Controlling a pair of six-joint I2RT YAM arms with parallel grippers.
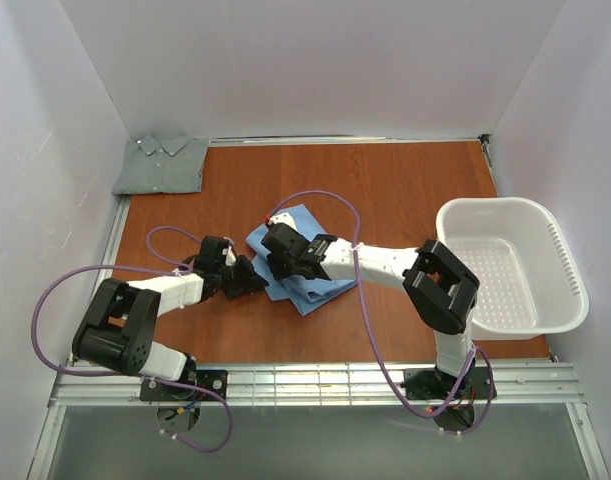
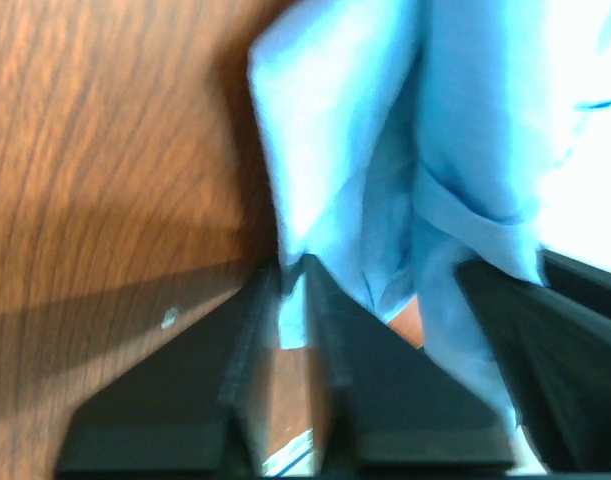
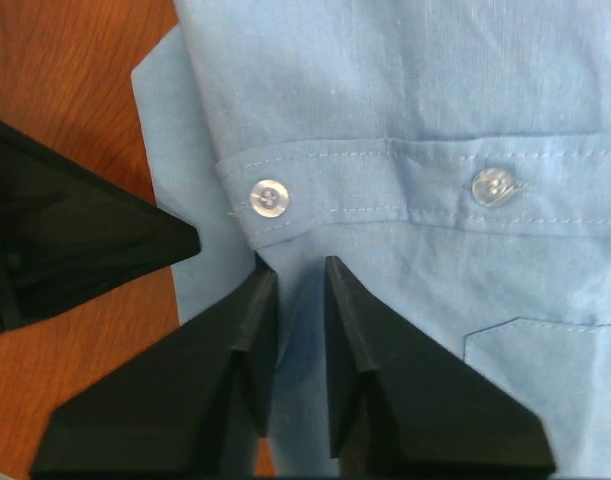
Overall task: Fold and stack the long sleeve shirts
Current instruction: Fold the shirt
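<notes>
The light blue shirt lies folded small at the table's middle. It fills the right wrist view with its buttoned front, and shows in the left wrist view. My left gripper is at its left edge, shut on a bit of the cloth edge. My right gripper rests on the shirt's left part just below the buttons, its jaws close together with a fold of blue cloth between them. The grey-green shirt lies folded at the back left corner.
A white plastic laundry basket stands at the right edge. The brown table is walled by white panels on three sides. The two grippers are almost touching each other; the left finger shows in the right wrist view.
</notes>
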